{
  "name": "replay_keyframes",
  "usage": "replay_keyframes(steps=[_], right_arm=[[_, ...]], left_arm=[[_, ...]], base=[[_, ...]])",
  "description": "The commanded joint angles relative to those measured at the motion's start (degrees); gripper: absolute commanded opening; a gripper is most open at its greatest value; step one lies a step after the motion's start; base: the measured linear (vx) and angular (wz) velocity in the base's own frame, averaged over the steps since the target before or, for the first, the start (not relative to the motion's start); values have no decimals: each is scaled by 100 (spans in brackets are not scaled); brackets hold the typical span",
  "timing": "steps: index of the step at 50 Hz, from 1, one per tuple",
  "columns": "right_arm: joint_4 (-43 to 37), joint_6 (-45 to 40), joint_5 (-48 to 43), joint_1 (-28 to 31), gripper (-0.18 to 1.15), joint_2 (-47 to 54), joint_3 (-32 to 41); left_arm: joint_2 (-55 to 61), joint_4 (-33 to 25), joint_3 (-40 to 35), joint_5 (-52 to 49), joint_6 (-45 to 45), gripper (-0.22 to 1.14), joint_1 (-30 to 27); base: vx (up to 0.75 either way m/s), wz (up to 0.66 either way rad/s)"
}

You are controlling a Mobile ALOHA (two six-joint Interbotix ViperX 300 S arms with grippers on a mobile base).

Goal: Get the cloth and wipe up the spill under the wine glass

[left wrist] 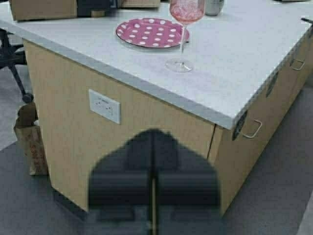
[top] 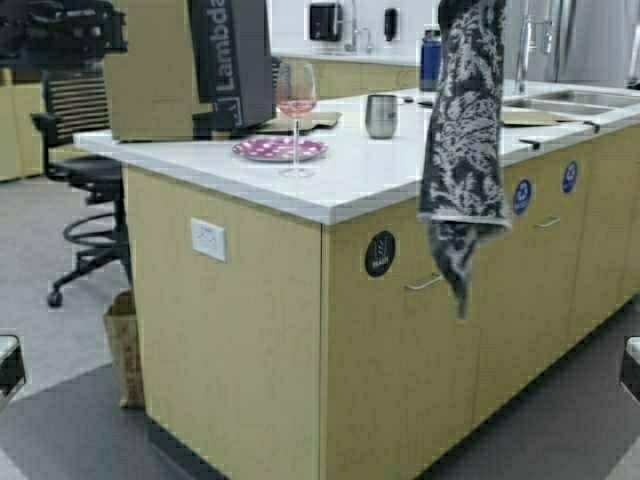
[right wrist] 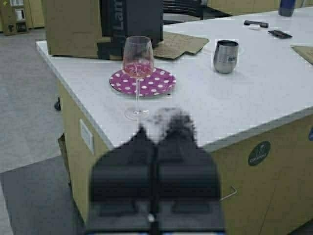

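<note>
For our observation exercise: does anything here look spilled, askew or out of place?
The cloth dangles in mid-air before the counter, pinched in the right gripper. The counter looks clean around the foot of the wine glass. Nothing else stands out.
</note>
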State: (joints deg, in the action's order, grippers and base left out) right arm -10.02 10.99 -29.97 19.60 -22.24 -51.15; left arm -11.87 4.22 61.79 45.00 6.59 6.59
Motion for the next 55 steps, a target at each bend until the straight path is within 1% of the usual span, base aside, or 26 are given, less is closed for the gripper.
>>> replay_keyframes(steps=[1, 17, 30, 45, 55], right_arm=[[0, -18, -88, -18, 6, -105, 158], [0, -9, -88, -18, 6, -97, 141], [0, -9, -88, -18, 6, -53, 123], [0, -9, -88, -18, 6, -53, 88], [0, -9, -88, -9, 6, -70, 114]], left_arm=[[62, 9, -114, 132, 0, 2, 44], [308, 9, -176, 299, 0, 3, 79], [773, 9, -334, 369, 9, 3, 88], [1608, 9, -360, 1134, 9, 3, 396], [2408, 9, -563, 1872, -44, 3, 404]], base=[[22, 2], [25, -5], [24, -11], [20, -7], [16, -1]])
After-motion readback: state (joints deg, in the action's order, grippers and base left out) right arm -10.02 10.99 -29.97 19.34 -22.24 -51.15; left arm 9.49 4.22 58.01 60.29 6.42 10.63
